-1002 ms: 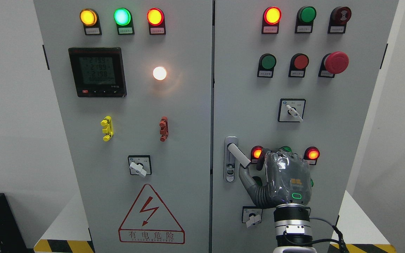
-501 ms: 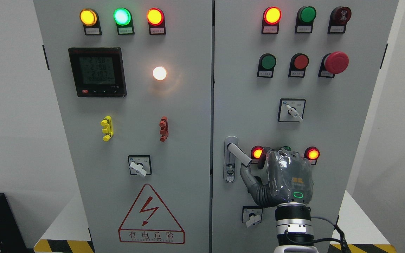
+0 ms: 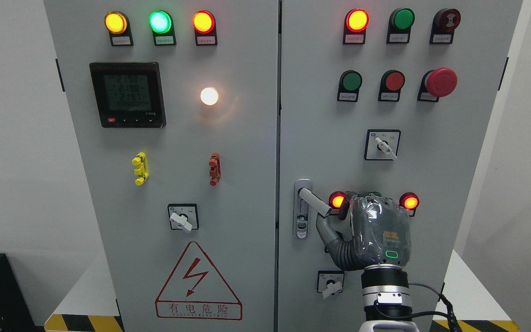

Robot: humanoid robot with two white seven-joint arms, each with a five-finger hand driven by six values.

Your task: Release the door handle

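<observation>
A: Step in hand?

B: Letting go. Door handle (image 3: 314, 203) low on the left edge of the right door (image 3: 321, 138), swung out slantwise from its lock plate, free end down and to the right, beside a lit red lamp (image 3: 337, 201).

A: Right hand (image 3: 380, 230)?

B: Just right of the handle, back toward the camera, covering the buttons between the two red lamps. Thumb (image 3: 325, 228) reaching left to just under the handle's free end; touching or barely apart, cannot tell.

A: Fingers?

B: Hidden behind the back of the hand. Open or curled, cannot tell. No wrap around the handle visible, lamp showing in between.

A: Next move?

B: Probably: ease the thumb off, draw straight back from the door. Worth minding the buttons under the palm and the switch (image 3: 331, 282) below the wrist. No left arm in sight.
</observation>
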